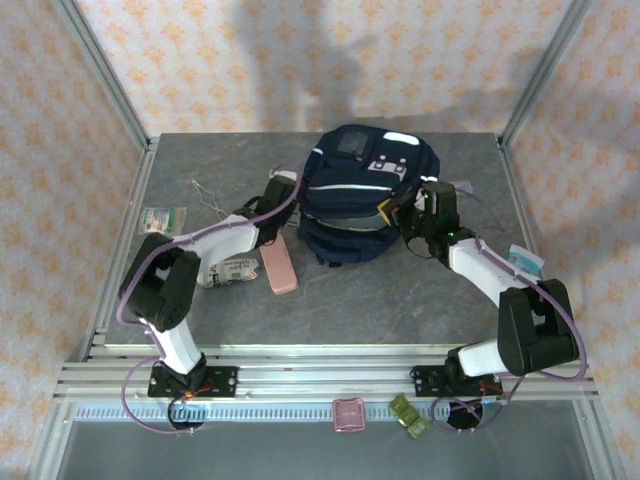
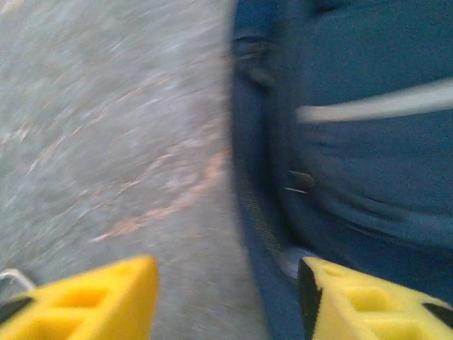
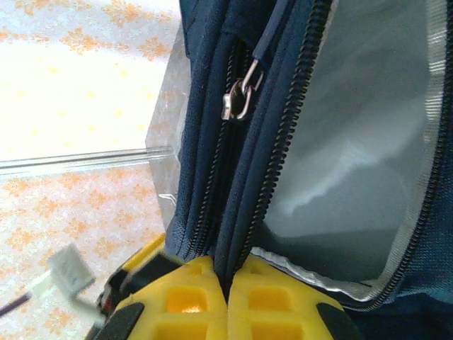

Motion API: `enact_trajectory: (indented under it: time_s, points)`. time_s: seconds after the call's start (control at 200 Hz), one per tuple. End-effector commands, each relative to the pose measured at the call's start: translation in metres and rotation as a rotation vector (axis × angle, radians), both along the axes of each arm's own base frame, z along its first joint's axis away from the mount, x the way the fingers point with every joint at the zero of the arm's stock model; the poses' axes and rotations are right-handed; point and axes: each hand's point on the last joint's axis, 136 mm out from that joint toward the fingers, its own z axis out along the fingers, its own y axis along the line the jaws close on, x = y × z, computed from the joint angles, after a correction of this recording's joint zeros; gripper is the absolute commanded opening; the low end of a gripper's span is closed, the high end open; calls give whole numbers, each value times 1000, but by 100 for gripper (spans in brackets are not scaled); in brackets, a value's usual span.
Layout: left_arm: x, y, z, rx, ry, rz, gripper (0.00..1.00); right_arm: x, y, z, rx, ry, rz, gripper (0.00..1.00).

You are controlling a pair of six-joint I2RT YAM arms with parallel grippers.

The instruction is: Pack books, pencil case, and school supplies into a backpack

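Top external: grey table (image 1: 400,300), floral walls (image 1: 250,60); left pincer (image 2: 226,290) parted, right pincer (image 3: 226,287) pinching backpack (image 1: 350,190).

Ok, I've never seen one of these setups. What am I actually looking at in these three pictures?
Two robot arms are bolted at the near edge of a grey table. The overhead view looks down from behind them. The other two pictures come from cameras on each wrist, with yellow fingers at the bottom. A navy backpack lies mid-table. The right gripper is pinched shut on the backpack's open zipper edge, showing its grey lining. The left gripper is open beside the backpack, holding nothing; that picture is blurred. A pink pencil case and a white printed packet lie to its left.
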Motion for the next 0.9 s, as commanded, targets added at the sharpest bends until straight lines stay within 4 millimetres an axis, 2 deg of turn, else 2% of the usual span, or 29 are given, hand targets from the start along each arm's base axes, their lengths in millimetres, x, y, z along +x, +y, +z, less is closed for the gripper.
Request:
enact_trajectory:
  time_s: [0.0,0.135,0.31,0.445,0.556,0.616,0.666,0.701,0.781,0.816,0.861,0.896]
  points:
    - [-26,-46,47,-45,-167,-194,67,18,10,48,65,-147,38,0]
    - [-46,-69,45,-43,-227,-334,76,22,14,62,88,-172,56,0]
    - [-48,-96,40,127,-303,-446,77,21,17,74,110,-189,70,0]
    - [-20,-93,37,252,-315,-343,78,20,21,83,129,-200,92,0]
    - [-6,-102,37,270,-338,-342,77,16,24,85,139,-203,115,0]
    - [8,-99,38,306,-347,-281,75,14,26,83,141,-199,133,0]
    - [20,-95,39,342,-340,-232,69,11,27,81,135,-195,146,0]
    - [27,-93,37,359,-327,-210,59,10,26,77,126,-188,147,0]
    - [33,-94,42,350,-307,-215,22,8,24,65,90,-167,147,0]
    - [33,-93,41,342,-296,-221,11,9,22,59,66,-156,145,0]
    - [34,-91,44,335,-290,-224,0,9,18,51,33,-139,136,0]
    - [34,-88,47,328,-281,-221,0,9,15,45,9,-128,132,0]
